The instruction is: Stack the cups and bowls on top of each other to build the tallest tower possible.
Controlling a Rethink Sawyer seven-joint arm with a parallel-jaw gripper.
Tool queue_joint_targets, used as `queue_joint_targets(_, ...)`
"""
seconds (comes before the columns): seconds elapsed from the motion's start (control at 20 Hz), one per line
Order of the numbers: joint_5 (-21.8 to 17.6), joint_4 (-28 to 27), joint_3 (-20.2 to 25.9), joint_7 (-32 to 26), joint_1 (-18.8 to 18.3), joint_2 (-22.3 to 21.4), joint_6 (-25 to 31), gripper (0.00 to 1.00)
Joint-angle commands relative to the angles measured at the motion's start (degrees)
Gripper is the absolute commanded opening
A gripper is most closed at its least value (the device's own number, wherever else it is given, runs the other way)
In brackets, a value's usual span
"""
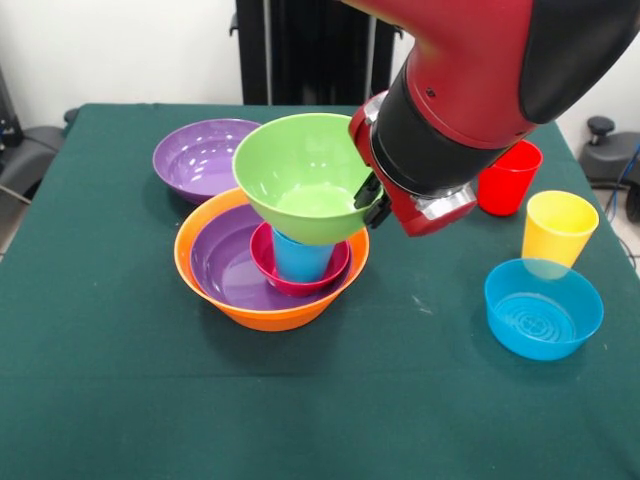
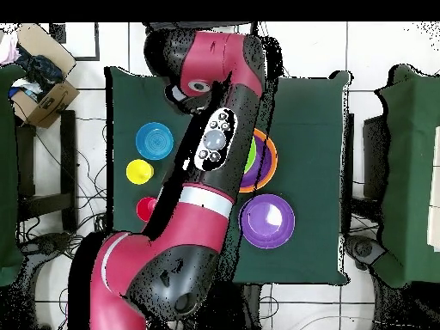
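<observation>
- Green cloth on the table [image 1: 120, 400] runs nearest my camera; white wall behind, tiled floor around.
- My arm's gripper [image 1: 374, 200] pinches the lime green bowl [image 1: 300, 175], tilted on the blue cup [image 1: 300, 258] of the tower [image 1: 265, 300].
- Far left: a spare purple bowl [image 1: 200, 155].
- Right: small blue bowl [image 1: 543, 308], yellow cup [image 1: 558, 228], red cup [image 1: 508, 176].

Above the orange bowl [image 1: 262, 310] (purple and pink-red nesting inside), a lime green bowl [image 1: 300, 175] is showing glossy over dark green cloth [image 1: 100, 350].
</observation>
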Motion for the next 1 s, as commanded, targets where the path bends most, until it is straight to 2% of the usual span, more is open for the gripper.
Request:
queue_joint_targets(0.05,-5.93,3.03,4.57,-8.62,-1.16,-1.43,-3.07,0.00)
queue_joint_targets(0.6,-6.49,3.89,4.62,-9.47,-0.94,-1.94,-3.59,0.00)
queue_joint_targets(0.65,-6.62,4.05,4.64,-9.69,-0.85,-2.02,-3.62,1.00)
queue_joint_targets(1.0,-7.78,3.48,4.87,-10.41,-1.14,-2.08,-3.75,1.00)
